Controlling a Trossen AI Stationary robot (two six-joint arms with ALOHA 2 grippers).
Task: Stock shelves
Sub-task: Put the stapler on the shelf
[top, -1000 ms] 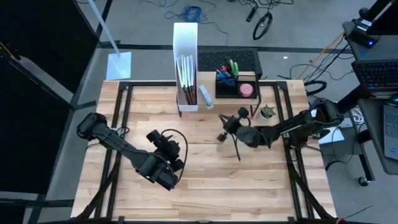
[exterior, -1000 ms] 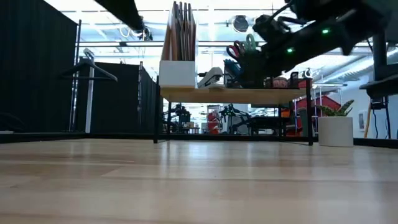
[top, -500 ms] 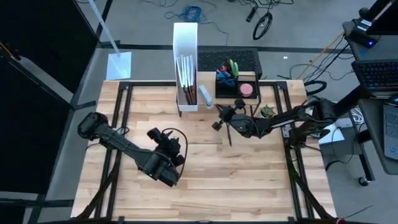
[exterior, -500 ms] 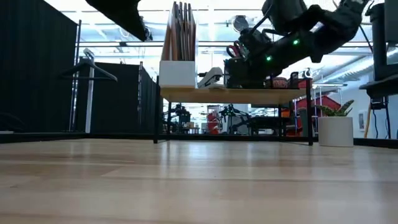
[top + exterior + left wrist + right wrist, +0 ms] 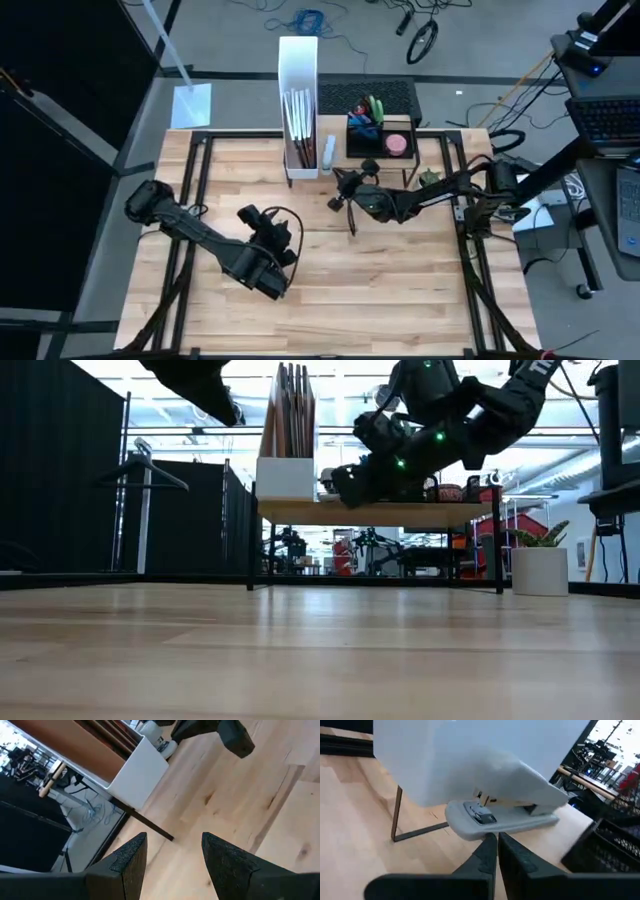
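Note:
The shelves (image 5: 400, 512) stand at the table's far middle, a light-wood top on black legs. On the top are a white file box (image 5: 298, 100), a grey-white stapler (image 5: 505, 817) beside it, and a black organizer (image 5: 378, 135). My right gripper (image 5: 496, 836) is shut and points at the stapler's near long side, just above the shelf top (image 5: 560, 840). In the high view it (image 5: 335, 190) is at the shelf's near edge. My left gripper (image 5: 172, 840) is open and empty, raised over the table's left middle (image 5: 258, 218). My right gripper's shut fingertips (image 5: 489, 842) stand right at the stapler's base (image 5: 487, 831), slanting down from the table's near right. I cannot tell whether they touch it. The stapler lies flat on the shelf top.
A small potted plant (image 5: 430, 180) stands on the table just beyond my right arm. A pink round thing (image 5: 397, 144) lies in the organizer. The shelf's black leg (image 5: 396, 815) stands below the file box. Bare table lies along the near side.
My right gripper has gone toward the table's left and far edges, up to the shelf's near edge by the stapler. The stapler has turned to lie along the file box; the other shelf items have stayed in place.

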